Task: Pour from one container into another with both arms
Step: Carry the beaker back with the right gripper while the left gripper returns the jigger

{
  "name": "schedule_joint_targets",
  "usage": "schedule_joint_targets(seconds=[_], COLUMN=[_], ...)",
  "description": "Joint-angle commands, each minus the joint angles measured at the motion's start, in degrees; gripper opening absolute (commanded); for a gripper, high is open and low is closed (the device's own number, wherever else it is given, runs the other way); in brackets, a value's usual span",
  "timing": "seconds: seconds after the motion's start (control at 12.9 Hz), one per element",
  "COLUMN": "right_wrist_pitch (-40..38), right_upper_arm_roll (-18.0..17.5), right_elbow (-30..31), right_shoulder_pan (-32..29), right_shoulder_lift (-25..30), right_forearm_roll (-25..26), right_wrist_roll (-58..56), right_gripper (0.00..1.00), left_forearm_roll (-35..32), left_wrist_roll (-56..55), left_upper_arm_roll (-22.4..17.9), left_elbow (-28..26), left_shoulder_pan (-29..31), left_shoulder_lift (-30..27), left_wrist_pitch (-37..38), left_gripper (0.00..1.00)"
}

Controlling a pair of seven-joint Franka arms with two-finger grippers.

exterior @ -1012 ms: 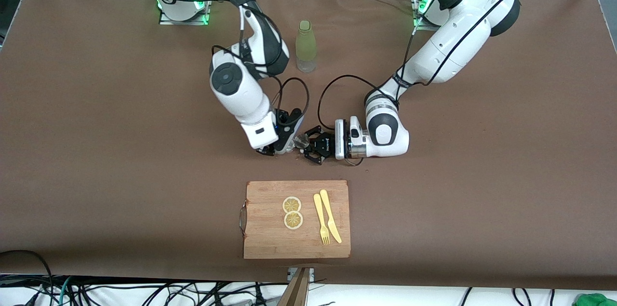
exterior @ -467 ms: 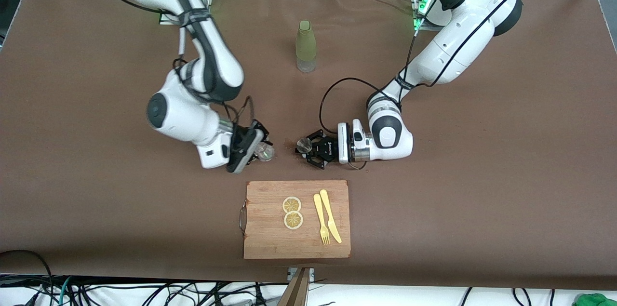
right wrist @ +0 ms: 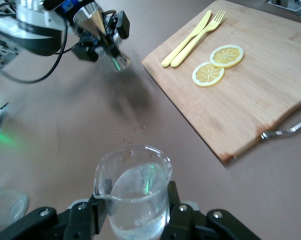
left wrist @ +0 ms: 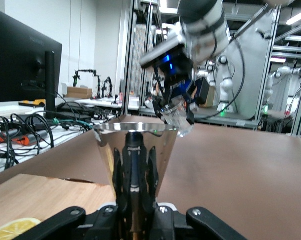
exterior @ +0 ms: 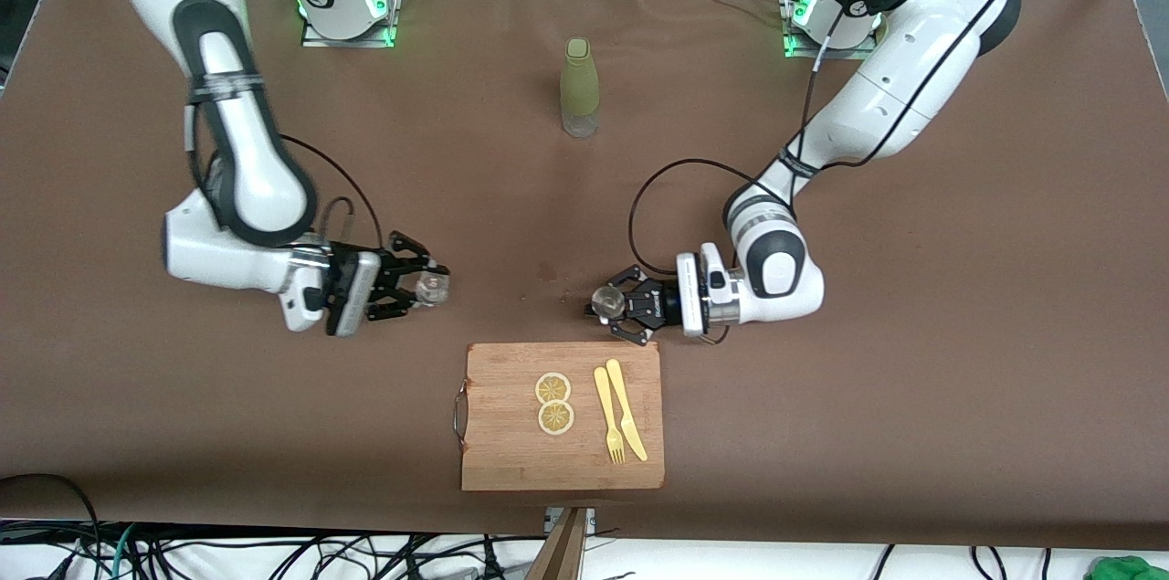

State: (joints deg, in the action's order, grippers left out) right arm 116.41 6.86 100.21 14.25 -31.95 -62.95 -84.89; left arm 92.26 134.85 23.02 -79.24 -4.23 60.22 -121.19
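While each claw keeps its grip, the right claw [exterior: 429, 286] has carried the glass cup [exterior: 432, 287] away from the left claw [exterior: 610, 303] and its jigger [exterior: 605, 299].

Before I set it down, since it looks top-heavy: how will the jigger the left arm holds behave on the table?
The jigger is polished metal, so it is probably stiff and somewhat slippery. Its wide cone narrows sharply downward, so it may tip if nudged. On its side it would likely roll in a curve. The left gripper has its jaws shut on it.
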Motion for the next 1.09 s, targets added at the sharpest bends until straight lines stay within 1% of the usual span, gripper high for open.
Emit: schedule_joint_targets(seconds=[0.0,0.08,0.16,0.31,0.54,0.62,0.7,0.86,1.01], right_wrist_pitch=[-5.47,-7.41,-8.21,-10.58,-11.91,-12.08,-12.0,-12.0,-12.0], right_upper_arm_roll=[-1.67,-1.67,-1.67,-1.58,-1.58,-1.58,-1.58,-1.58,-1.58], right_elbow=[4.63,5.6,7.09,9.46,12.37,12.46,12.46,12.46,12.38], right_shoulder_pan=[-5.53,-7.29,-8.96,-11.77,-16.08,-17.14,-18.02,-19.78,-21.53], right_shoulder_lift=[2.77,2.77,2.85,2.85,2.77,2.59,2.5,2.07,1.45], right_forearm_roll=[-2.09,-2.0,-2.0,-2.0,-0.86,0.79,3.25,5.46,7.74], right_wrist_roll=[-9.21,-13.16,-17.29,-25.02,-35.92,-39.44,-42.09,-47.27,-50.89], right_gripper=[0.2,0.2,0.2,0.2,0.2,0.2,0.2,0.2,0.2], left_forearm_roll=[1.7,0.48,-2.32,-6.98,-11.91,-11.92,-11.92,-11.92,-11.92], left_wrist_roll=[-1.6,-1.78,-2.04,-1.96,-1.87,-2.48,-2.22,-1.26,-0.99], left_upper_arm_roll=[-5.5,-7.7,-8.86,-11.75,-17.46,-19.74,-21.51,-23.88,-28.97], left_elbow=[-4.6,-4.6,-4.69,-5.56,-6.54,-8.02,-8.64,-8.82,-9.61], left_shoulder_pan=[1.15,1.67,2.81,5.01,7.12,7.74,8.09,10.02,10.64], left_shoulder_lift=[-4.14,-4.23,-4.5,-6.68,-7.93,-7.93,-7.93,-7.93,-7.67], left_wrist_pitch=[9.0,12.78,15.52,19.22,28.7,32.04,33.29,35.05,39.86], left_gripper=[0.0,0.0,0.0,0.0,0.0,0.0,0.0,0.0,0.0])
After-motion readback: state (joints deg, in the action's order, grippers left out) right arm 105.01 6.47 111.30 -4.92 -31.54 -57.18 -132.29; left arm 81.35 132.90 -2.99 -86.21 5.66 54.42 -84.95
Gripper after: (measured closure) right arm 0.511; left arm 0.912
